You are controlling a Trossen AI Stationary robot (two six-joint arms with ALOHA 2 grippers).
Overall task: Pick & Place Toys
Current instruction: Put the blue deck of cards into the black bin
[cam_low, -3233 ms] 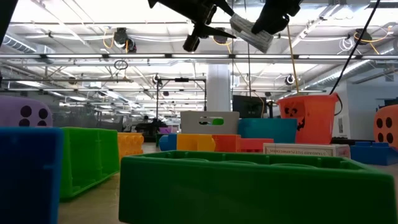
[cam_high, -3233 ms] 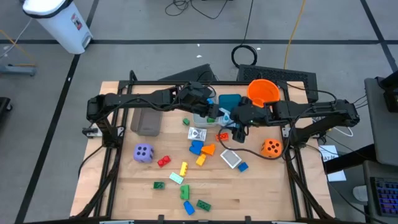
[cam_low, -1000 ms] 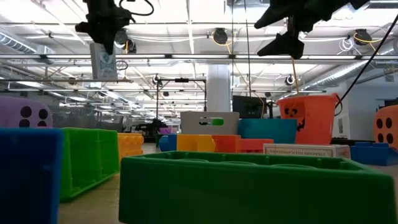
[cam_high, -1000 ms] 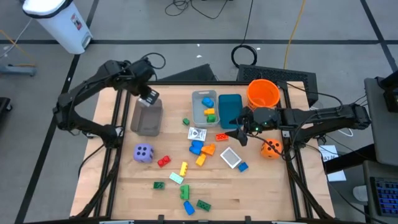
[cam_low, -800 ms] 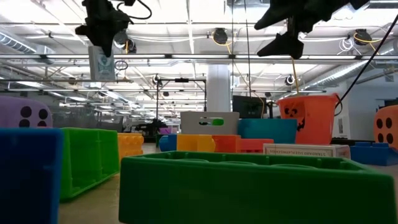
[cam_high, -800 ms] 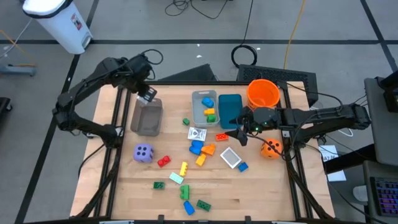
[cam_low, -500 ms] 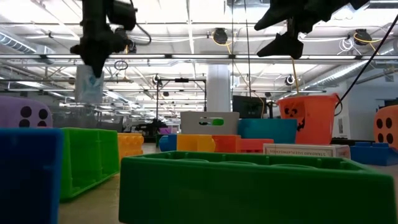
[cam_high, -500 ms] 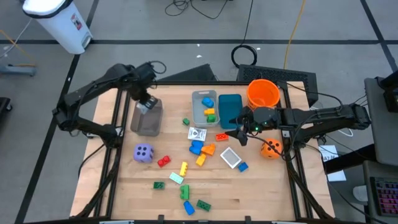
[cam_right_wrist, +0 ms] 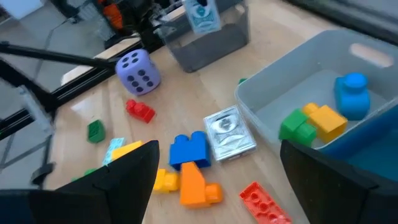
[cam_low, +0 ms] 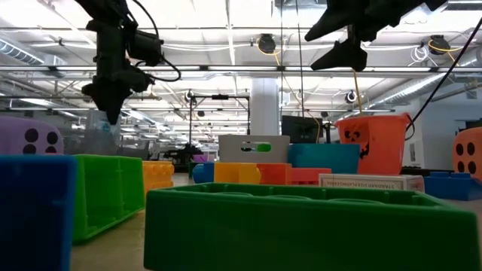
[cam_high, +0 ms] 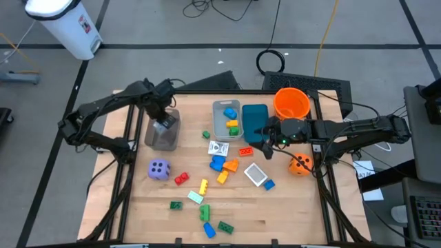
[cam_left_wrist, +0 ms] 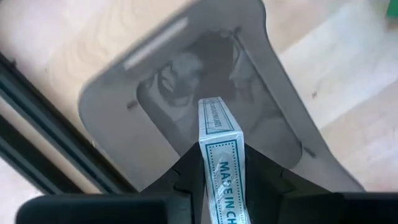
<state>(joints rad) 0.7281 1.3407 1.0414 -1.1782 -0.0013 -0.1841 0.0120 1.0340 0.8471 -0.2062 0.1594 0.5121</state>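
Observation:
My left gripper [cam_high: 164,121] points down over the dark grey bin [cam_high: 163,132] at the table's left and is shut on a white printed packet [cam_left_wrist: 217,140]. The packet's lower end hangs over the bin's opening [cam_left_wrist: 186,87]. My right gripper [cam_high: 266,142] hovers open above the table beside the teal bin [cam_high: 253,121], with nothing between its fingers. Two more packets [cam_high: 218,149] [cam_high: 255,175], several coloured bricks [cam_high: 220,165], a purple die [cam_high: 158,169] and an orange die [cam_high: 300,163] lie on the table. My left gripper pinches the packet between its two fingers, one on each broad face, at the upper end [cam_left_wrist: 222,171]. The fingers come from above and point down. The packet hangs upright below them, a narrow printed side toward the wrist camera, lifted clear of the table.
A light grey bin [cam_high: 227,118] holding a few bricks stands next to the teal bin. The orange bucket [cam_high: 291,102] is at the far right. Black frame rails [cam_high: 129,165] run along the table's left and right sides. Bare wood [cam_high: 289,213] lies near the front right.
My left gripper has come down toward the dark grey bin and a little toward the table's near edge, still shut on the packet, which now hangs lower over the bin's opening.

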